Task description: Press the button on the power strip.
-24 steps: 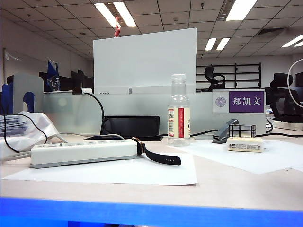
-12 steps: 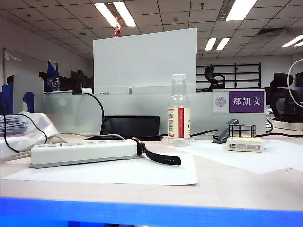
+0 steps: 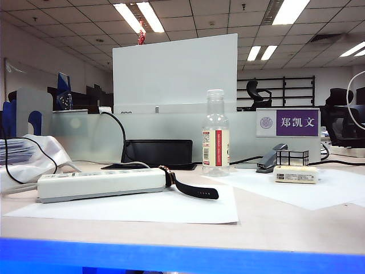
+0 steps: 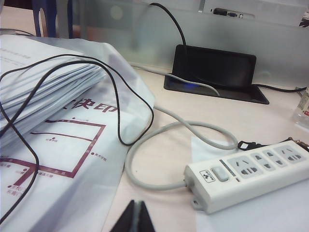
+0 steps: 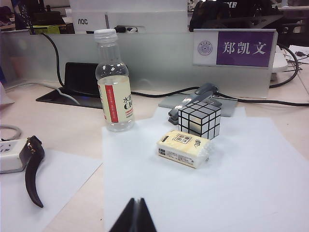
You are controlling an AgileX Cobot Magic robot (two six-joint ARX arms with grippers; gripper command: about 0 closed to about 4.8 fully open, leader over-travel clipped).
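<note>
**Power strip awaiting a button press**

Exterior view, left to right: the power strip [image 3: 101, 184] lies on a paper sheet [image 3: 137, 206] on the left of the desk [image 3: 285, 222], a watch [image 3: 191, 187] touching its end; a bottle [image 3: 215, 134] stands mid-desk. Left gripper [image 4: 134, 218], fingers together, hovers near the strip's button [image 4: 220, 173] at the cable end. Right gripper [image 5: 135, 216], also closed, hangs over the other sheet. The strip looks rigid and light; it may slide on paper, so press straight down. Open office behind.
</note>
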